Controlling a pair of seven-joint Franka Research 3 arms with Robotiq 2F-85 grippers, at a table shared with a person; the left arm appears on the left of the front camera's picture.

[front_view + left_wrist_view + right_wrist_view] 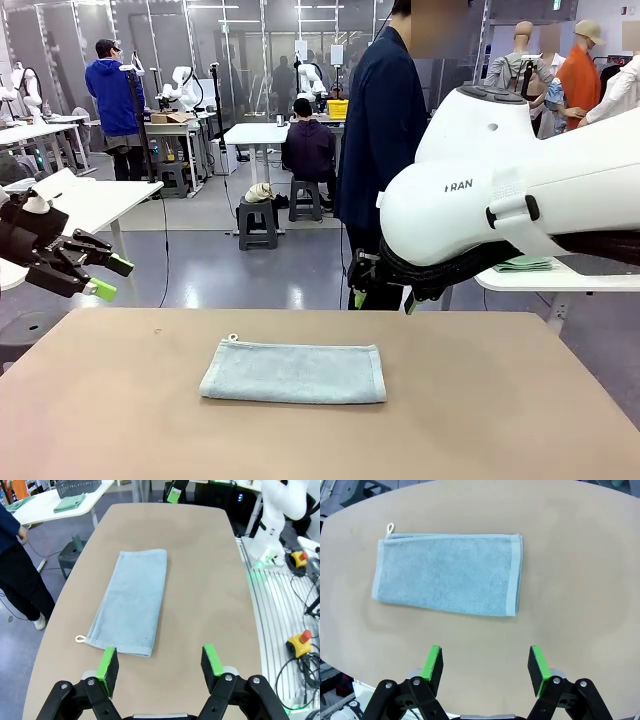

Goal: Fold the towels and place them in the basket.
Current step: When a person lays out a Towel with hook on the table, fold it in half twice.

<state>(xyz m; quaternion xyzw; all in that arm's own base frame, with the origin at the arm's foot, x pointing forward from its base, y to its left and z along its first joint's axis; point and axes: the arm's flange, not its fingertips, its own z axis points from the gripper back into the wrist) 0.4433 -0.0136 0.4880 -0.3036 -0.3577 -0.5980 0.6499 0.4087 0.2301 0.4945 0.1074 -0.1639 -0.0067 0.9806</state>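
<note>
Left and right jaws spread wide, empty, clear of the folded towel (293, 372).
Pale blue-grey terry, it lies flat mid-bench (500, 420), long axis left-right, loop corner far-left; the white right arm (520, 190) reads "RAN".

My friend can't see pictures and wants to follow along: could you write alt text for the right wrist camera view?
A pale blue towel, folded into a long rectangle with a small loop at one corner, lies flat on a tan table. Nearer the camera, the right gripper hovers open, its green pads apart and holding nothing.
</note>
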